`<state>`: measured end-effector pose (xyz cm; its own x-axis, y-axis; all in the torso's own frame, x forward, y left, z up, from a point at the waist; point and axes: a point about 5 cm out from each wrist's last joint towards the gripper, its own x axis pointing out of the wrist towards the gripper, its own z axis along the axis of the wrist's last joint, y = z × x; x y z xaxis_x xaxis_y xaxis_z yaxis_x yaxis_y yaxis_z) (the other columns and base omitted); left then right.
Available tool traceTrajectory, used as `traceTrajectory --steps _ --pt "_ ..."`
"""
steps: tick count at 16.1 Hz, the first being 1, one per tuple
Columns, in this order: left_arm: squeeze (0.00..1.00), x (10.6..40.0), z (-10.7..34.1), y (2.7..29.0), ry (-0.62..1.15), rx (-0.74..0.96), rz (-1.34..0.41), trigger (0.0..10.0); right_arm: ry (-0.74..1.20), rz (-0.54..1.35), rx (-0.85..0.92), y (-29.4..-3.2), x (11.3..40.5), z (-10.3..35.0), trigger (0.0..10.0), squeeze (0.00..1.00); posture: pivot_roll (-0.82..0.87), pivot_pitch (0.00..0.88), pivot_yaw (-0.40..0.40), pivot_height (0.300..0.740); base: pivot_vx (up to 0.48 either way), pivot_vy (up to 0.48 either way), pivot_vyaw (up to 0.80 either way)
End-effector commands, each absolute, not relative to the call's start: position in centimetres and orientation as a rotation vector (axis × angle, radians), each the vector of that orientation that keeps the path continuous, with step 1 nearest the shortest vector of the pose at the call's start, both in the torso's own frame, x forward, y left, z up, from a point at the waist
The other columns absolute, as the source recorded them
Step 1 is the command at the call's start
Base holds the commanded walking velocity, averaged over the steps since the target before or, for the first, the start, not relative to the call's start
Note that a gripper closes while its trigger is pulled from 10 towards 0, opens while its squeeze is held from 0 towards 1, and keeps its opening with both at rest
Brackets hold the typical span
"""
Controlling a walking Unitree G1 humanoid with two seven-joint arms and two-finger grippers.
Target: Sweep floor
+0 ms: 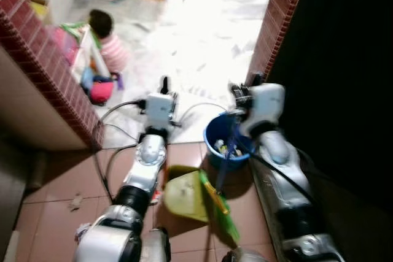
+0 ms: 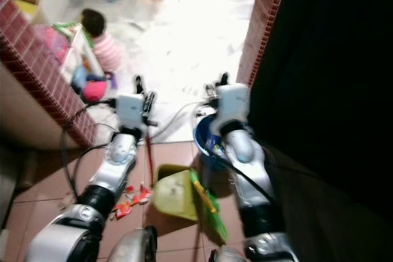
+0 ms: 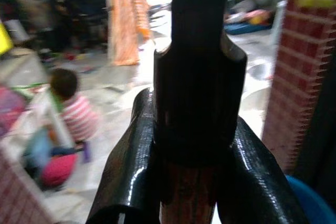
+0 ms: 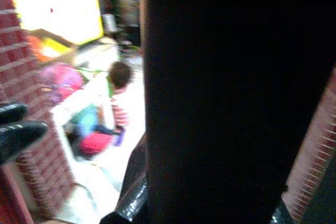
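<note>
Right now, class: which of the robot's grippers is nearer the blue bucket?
Right. The right gripper sits just above the blue bucket's rim; the left gripper is off to the bucket's left, clamping a dustpan handle.

A home: tiled floor (image 1: pixel 55 197), brick walls (image 1: pixel 46 75), scattered toys (image 1: pixel 101 90), seated child (image 1: pixel 107 44).

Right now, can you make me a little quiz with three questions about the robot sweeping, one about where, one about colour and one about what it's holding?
1. Where is the blue bucket?
A. under the right arm
B. beside the person
C. on a shelf

2. What colour is the dustpan?
A. red
B. yellow-green
C. white

3. What is the left gripper doing?
A. hanging open
B. holding a cup
C. gripping a dustpan handle

Answers: 1 A, the bucket sits on the tiles below the right arm. 2 B, the pan on the floor is yellow-green. 3 C, its black fingers clamp a wooden stick.
</note>
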<state>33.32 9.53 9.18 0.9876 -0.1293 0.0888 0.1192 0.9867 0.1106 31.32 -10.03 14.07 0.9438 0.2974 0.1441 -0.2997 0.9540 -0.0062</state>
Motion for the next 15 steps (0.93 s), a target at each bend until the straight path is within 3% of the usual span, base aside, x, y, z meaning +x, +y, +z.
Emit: traceTrajectory --steps 1,6,15 --pt "0.00 33.4 9.8 9.5 -0.120 0.124 -0.131 10.0 -0.212 0.299 0.025 -9.8 31.7 15.3 10.0 0.00 -0.07 0.034 0.052 0.740 0.000 0.000 0.70" --pt "0.00 33.2 8.6 9.3 -0.048 0.111 -0.136 10.0 -0.194 0.255 0.037 -10.1 32.1 14.5 10.0 0.00 -0.07 0.028 0.049 0.740 0.000 0.000 0.30" --pt "0.00 33.0 8.6 8.8 -0.036 0.100 -0.154 10.0 -0.171 0.220 0.034 -10.4 32.1 13.7 10.0 0.00 -0.07 0.052 0.045 0.740 -0.338 0.000 0.00"
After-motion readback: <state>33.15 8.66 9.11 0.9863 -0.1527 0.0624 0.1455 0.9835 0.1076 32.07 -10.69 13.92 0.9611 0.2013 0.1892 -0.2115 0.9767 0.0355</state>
